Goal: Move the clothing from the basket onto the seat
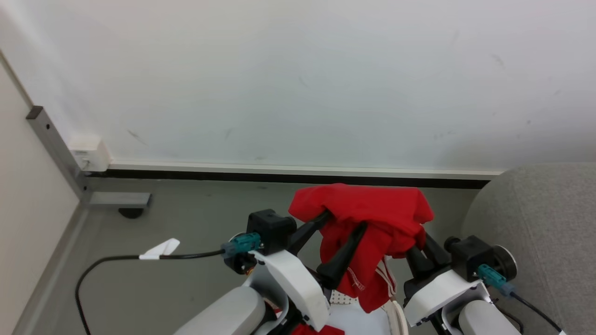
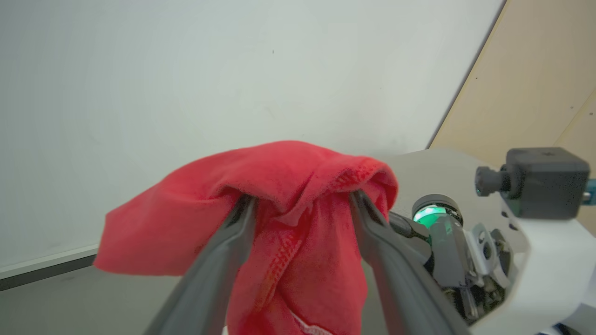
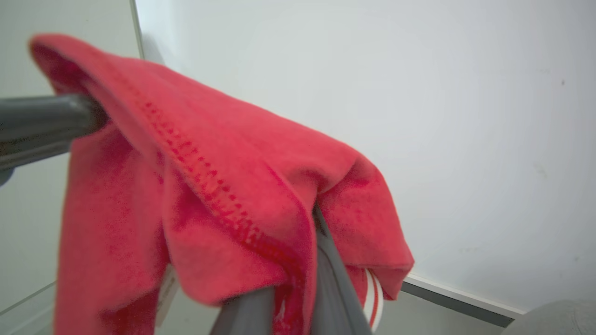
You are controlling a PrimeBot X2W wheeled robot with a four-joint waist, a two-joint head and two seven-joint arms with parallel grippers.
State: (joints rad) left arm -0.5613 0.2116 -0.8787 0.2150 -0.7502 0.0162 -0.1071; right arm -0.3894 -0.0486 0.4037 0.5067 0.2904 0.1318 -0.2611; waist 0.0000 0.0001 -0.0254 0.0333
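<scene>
Between both grippers, low in the middle of the head view, we are holding the clothing [image 1: 372,204] up, clear of the basket [image 1: 343,297].
Head view: the left gripper [image 1: 343,221] is standing with its fingers spread and the red fabric is draping over their tips like a tent. The right gripper [image 1: 421,251] is reaching under the hem, and the seat [image 1: 535,223] is waiting at the right edge, so we are judging the lift done and the carry across not yet made. Left wrist view: we are seeing both fingers well apart inside the cloth, propping it rather than pinching it. Right wrist view: the two fingers at the bottom edge are pressing together on a fold of the garment, which is probably what is stopping it from sliding off.
</scene>
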